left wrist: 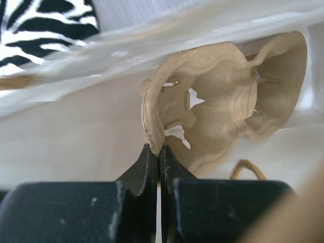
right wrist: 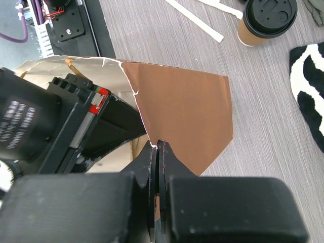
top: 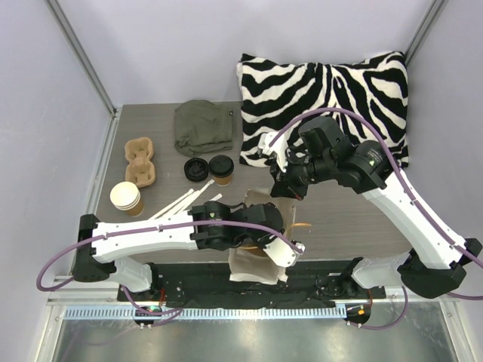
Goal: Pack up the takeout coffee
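The left end effector (left wrist: 160, 149) is pinched narrow on the rim of a pulp carrier (left wrist: 223, 101). It holds the carrier inside the pale-lined bag (right wrist: 187, 111). The right end effector (right wrist: 157, 146) is also closed to a sliver, gripping the torn top edge of the bag's brown wall, with the left arm reaching into the bag's mouth at its 9 o'clock.

The coffee (top: 221, 169) stands upright on the surface (top: 355, 226), capped in black. It is apart from both end effectors, at about 11 o'clock from the bag. A loose black lid (top: 195, 167) lies just beside it at its 9 o'clock. Farther out at 9 o'clock is a second carrier (top: 139, 161), with stacked pale cups (top: 126, 197) at that carrier's 6 o'clock. A zebra pillow (top: 332, 90) fills the surface's 1 o'clock corner.
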Robot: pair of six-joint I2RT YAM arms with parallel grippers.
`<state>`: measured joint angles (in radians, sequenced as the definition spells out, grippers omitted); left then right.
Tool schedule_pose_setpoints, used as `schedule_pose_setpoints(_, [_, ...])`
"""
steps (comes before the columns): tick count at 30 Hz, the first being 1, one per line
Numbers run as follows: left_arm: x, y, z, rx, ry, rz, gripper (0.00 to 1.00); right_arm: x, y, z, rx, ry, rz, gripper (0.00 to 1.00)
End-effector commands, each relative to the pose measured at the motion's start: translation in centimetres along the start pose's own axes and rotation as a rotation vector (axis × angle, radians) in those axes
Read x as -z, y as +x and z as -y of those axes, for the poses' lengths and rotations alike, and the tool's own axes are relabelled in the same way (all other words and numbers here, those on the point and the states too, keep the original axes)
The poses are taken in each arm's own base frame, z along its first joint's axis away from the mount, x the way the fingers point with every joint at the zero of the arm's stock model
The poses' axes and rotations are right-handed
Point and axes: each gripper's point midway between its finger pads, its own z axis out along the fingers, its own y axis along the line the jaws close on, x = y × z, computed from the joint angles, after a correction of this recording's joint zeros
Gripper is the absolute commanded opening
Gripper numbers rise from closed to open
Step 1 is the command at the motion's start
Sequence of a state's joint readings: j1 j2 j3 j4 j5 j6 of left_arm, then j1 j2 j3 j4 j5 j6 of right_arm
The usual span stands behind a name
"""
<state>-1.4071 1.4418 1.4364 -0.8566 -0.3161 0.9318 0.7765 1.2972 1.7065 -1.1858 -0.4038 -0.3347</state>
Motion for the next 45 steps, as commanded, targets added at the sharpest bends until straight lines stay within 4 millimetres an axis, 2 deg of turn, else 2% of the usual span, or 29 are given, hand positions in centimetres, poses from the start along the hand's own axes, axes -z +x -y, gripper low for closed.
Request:
schedule_pose_setpoints(1, [-0.8,0.8,0.7,0.031,-0.017,-0.041,0.02,0.5,-1.0,-0.1,0.015,0.019,0.052,0.01])
schedule_pose_setpoints(2, [-1.1,1.0,1.2,0.049,-0.016,-0.053,0.02,0.5,-0.9,0.1,0.011,0.024,0.048,0.01])
schedule_pose_setpoints(14, [-1.6,2.1,0.8,0.174,-0.059,-0.076,0.04,0.2,-0.8,-0.4,0.02,-0.007,0.051,0.01])
schedule_pose_setpoints(17, [-1.7,2.2,0.7,0.161,-0.069,-0.071,0.14,0.1,-0.9,-0.5,0.021,-0.017,0.057,0.01])
schedule_pose_setpoints(18, [-1.6,2.3,0.7,0.158,-0.07,-0.07,0.21,0.0,-0.9,-0.5,0.019,-0.018,0.053,0.01])
schedule_pose_setpoints(20, [-1.2,2.0,0.3,0.159,-0.075,-0.059,0.3,0.1,-0.9,-0.5,0.02,-0.016,0.054,0.01])
schedule_pose_setpoints(23, [-0.2,1.6,-0.9,0.167,-0.094,-0.039,0.35,0.0,-0.8,-0.4,0.019,-0.015,0.051,0.01])
schedule_pose_setpoints(29, [1.8,0.7,-3.2,0.186,-0.131,-0.009,0.41,-0.3,-0.5,-0.4,0.015,-0.021,0.039,0.01])
schedule_pose_setpoints(36, [3.5,0.1,-4.3,0.188,-0.153,0.012,0.5,-0.6,0.2,-0.3,0.012,-0.015,0.02,0.01])
schedule_pose_setpoints(39, [4.0,-0.1,-4.3,0.191,-0.153,0.018,0.53,-0.7,0.3,0.1,0.016,0.002,0.014,0.01])
schedule_pose_setpoints(45, [5.2,-0.7,-5.5,0.258,-0.169,0.03,0.58,-1.0,0.4,2.2,0.021,0.103,-0.007,0.01])
